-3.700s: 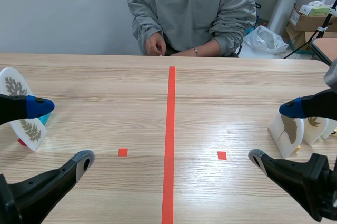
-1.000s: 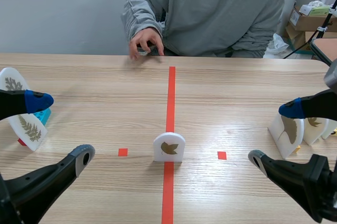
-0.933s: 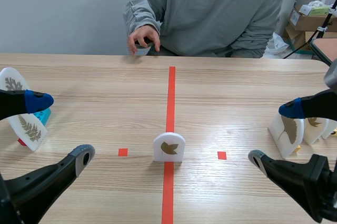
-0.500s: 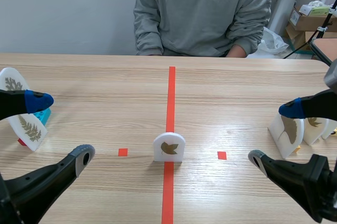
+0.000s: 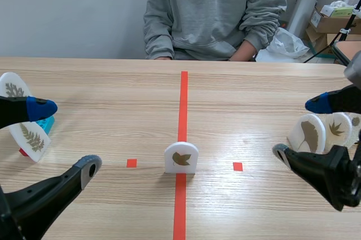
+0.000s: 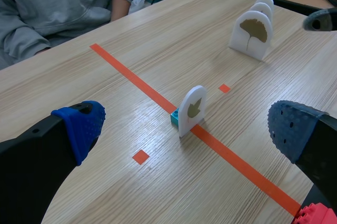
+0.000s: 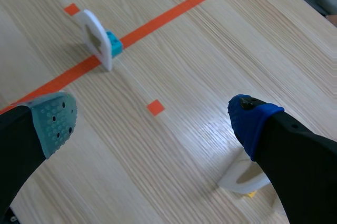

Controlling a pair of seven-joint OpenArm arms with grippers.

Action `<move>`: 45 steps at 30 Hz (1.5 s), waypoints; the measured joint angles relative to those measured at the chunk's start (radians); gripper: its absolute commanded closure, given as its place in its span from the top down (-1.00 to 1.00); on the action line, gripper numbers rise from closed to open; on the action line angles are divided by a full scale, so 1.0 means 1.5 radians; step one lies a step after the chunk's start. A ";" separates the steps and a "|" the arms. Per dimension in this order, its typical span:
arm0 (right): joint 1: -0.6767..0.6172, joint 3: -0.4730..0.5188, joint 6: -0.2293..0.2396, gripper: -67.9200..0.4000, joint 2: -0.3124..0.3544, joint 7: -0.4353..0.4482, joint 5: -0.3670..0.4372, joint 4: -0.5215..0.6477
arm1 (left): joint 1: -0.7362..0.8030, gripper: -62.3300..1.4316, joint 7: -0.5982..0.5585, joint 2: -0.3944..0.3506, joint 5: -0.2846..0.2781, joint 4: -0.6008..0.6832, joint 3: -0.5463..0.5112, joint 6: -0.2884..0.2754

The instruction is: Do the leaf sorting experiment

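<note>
Standing upright, the leaf card [image 5: 181, 157] straddles the tape line [image 5: 183, 104].

On the table [image 5: 113, 99] only the leaf card [image 5: 181, 157] stands in the middle, on the red line [image 5: 183, 104]; you can reach it from either side over bare wood. The fern cards [image 5: 27, 135] crowd the left gripper [image 5: 66, 137], and the row of mixed cards [image 5: 309, 134] stands close by the right gripper [image 5: 298, 127].
</note>
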 measured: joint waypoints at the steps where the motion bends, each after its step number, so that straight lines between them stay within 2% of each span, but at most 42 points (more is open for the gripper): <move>1: 0.013 -0.008 0.000 0.74 0.009 0.000 0.000 -0.018 | 0.000 1.00 0.000 0.000 0.000 0.000 0.000 0.000; 7: 0.111 -0.096 0.000 0.74 0.044 0.001 -0.014 -0.133 | 0.000 1.00 0.000 0.000 0.000 0.000 0.000 0.000; 16: 0.268 -0.282 0.000 0.73 0.043 0.025 -0.088 -0.253 | 0.000 1.00 0.000 0.000 0.000 0.000 0.000 0.000; 20: 0.332 -0.362 0.000 0.73 0.038 0.062 -0.128 -0.313 | 0.000 1.00 0.000 0.000 0.000 0.000 0.000 0.000; 29: 0.458 -0.473 0.000 0.73 -0.036 0.115 -0.199 -0.415 | 0.000 1.00 0.000 0.000 0.000 0.000 0.000 0.000; 32: 0.488 -0.502 0.000 0.73 -0.061 0.115 -0.215 -0.438 | 0.000 1.00 0.000 0.000 0.000 0.000 0.000 0.000; 36: 0.513 -0.540 0.000 0.73 -0.087 0.115 -0.215 -0.463 | 0.000 1.00 0.000 0.000 0.000 0.000 0.000 0.000; 45: 0.535 -0.598 0.000 0.73 -0.159 0.128 -0.263 -0.544 | 0.000 1.00 0.000 0.000 0.000 0.000 0.000 0.000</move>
